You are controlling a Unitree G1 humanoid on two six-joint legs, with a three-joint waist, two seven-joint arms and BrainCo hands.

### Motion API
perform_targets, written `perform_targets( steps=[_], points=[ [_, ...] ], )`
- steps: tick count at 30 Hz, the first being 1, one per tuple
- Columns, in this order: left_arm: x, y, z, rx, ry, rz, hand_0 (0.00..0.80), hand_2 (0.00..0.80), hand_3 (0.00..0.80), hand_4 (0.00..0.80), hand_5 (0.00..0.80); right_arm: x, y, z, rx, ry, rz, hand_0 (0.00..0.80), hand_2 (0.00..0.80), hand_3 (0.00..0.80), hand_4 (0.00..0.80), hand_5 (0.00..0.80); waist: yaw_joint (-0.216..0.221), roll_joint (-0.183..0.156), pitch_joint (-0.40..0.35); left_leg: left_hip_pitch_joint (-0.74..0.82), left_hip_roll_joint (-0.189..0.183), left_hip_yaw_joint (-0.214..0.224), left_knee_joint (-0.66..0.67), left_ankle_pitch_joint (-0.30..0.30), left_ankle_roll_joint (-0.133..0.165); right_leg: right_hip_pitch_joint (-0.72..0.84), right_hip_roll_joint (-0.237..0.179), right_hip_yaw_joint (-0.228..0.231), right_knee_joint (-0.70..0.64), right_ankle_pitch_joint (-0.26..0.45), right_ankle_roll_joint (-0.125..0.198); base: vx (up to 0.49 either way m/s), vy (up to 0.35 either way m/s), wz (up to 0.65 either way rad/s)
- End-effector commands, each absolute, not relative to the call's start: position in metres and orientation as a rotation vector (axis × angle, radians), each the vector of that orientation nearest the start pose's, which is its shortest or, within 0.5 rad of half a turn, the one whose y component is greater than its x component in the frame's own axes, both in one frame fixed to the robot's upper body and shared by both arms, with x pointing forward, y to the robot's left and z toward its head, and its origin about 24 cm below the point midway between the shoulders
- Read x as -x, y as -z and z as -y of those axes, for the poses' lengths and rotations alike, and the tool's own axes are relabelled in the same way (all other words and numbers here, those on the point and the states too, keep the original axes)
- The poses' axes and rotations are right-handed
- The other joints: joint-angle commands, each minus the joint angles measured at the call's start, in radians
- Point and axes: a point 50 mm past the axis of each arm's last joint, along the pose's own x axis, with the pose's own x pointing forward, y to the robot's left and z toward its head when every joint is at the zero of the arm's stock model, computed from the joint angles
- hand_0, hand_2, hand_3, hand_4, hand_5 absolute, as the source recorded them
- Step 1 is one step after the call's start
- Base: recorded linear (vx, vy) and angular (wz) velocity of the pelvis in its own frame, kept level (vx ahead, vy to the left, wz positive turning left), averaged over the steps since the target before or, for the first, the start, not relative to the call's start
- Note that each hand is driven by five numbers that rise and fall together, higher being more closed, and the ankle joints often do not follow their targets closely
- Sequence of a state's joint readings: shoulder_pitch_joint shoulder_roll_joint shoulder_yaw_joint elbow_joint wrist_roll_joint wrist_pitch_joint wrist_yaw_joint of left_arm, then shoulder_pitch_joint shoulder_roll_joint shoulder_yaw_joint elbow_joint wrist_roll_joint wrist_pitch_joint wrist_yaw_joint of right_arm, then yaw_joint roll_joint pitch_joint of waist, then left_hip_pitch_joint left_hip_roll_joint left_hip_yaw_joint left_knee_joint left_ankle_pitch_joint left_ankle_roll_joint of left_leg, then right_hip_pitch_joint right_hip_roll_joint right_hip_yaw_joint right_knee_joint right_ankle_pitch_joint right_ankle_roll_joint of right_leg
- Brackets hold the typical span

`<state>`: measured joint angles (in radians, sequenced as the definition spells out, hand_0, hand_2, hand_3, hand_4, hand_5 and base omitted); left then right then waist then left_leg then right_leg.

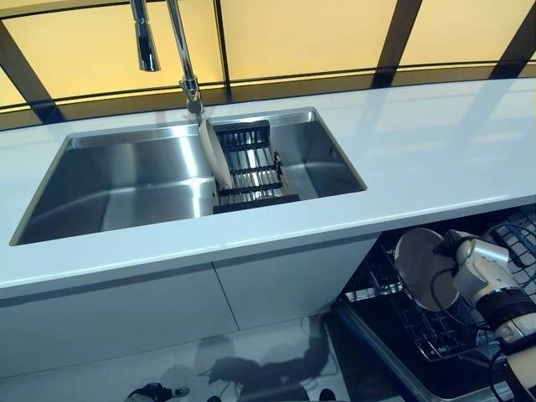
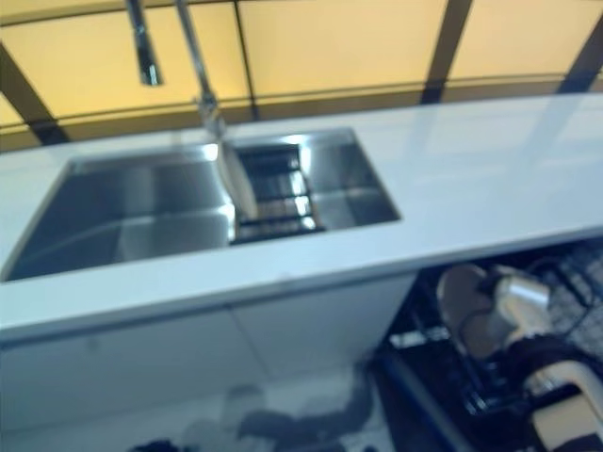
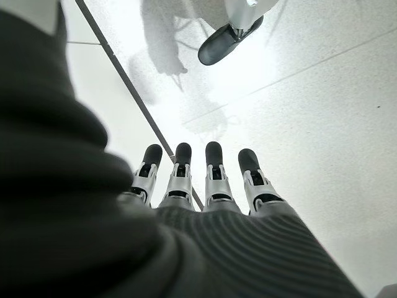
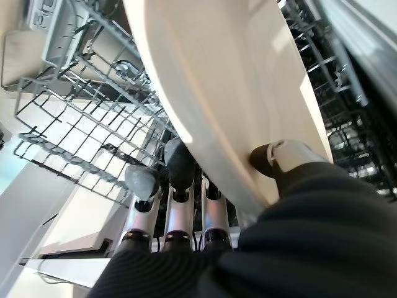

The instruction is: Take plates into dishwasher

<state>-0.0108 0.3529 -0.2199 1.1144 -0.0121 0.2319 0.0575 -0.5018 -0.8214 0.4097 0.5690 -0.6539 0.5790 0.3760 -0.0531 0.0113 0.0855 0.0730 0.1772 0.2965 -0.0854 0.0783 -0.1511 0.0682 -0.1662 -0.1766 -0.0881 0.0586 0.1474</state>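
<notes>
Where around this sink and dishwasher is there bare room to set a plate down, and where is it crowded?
Bare: the white countertop right of the sink, and the sink's left basin. Crowded: the drying rack with an upright plate, and the dishwasher rack, where the right robot hand holds a plate.

We see a rectangular brushed-steel sink (image 1: 142, 180) with a satin sheen, and above it a polished chrome tap (image 1: 180, 50). The white table (image 1: 435, 142) around it is smooth and glossy, mirroring the window. In the sink a black slatted plastic rack (image 1: 251, 167) holds a matt cream plate (image 1: 214, 155). The round cream ceramic plate (image 4: 236, 93) looks smooth and faintly glossy against the grey coated-wire dishwasher basket (image 4: 80, 124). The pale floor (image 3: 310, 112) shines.
</notes>
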Motion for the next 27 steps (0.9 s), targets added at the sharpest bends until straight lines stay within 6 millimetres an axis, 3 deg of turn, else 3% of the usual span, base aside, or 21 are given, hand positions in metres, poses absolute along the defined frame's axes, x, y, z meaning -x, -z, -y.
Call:
perform_targets(
  steps=[1,6,17,27],
  points=[
    [-0.116,0.141,-0.28,-0.576,-0.062,-1.312,0.0,0.0,0.0,0.0,0.0,-0.324,-0.103,0.337,1.529,0.168,-0.908,0.8,0.8,0.8,0.8,0.8,0.029,-0.03,-0.007,0.05,0.001,-0.025,-0.002,-0.084,0.053,-0.038,-0.034,-0.039,0.007,0.022,0.039,0.0,0.0,0.0],
    [-0.117,0.14,-0.279,-0.572,-0.06,-1.307,0.0,0.0,0.0,0.0,0.0,-0.322,-0.092,0.335,1.509,0.141,-0.955,0.8,0.8,0.8,0.8,0.8,0.036,-0.023,-0.007,0.047,0.001,-0.032,-0.002,-0.083,0.052,-0.039,-0.037,-0.04,0.007,0.022,0.039,0.008,0.002,0.04],
    [-0.117,0.142,-0.275,-0.564,-0.049,-1.299,0.0,0.0,0.0,0.0,0.0,-0.308,-0.05,0.327,1.349,0.048,-1.082,0.8,0.8,0.8,0.8,0.8,0.037,-0.003,0.008,0.042,-0.001,-0.044,-0.002,-0.08,0.052,-0.043,-0.044,-0.034,0.007,0.023,0.036,0.004,0.002,0.03],
    [-0.124,0.141,-0.271,-0.572,-0.029,-1.286,0.0,0.0,0.0,0.0,0.0,-0.301,-0.031,0.327,1.278,-0.004,-1.143,0.8,0.8,0.8,0.8,0.8,0.045,-0.001,0.012,0.047,0.001,-0.048,-0.002,-0.079,0.053,-0.037,-0.047,-0.033,0.008,0.022,0.035,0.0,0.0,0.0]
  ],
)
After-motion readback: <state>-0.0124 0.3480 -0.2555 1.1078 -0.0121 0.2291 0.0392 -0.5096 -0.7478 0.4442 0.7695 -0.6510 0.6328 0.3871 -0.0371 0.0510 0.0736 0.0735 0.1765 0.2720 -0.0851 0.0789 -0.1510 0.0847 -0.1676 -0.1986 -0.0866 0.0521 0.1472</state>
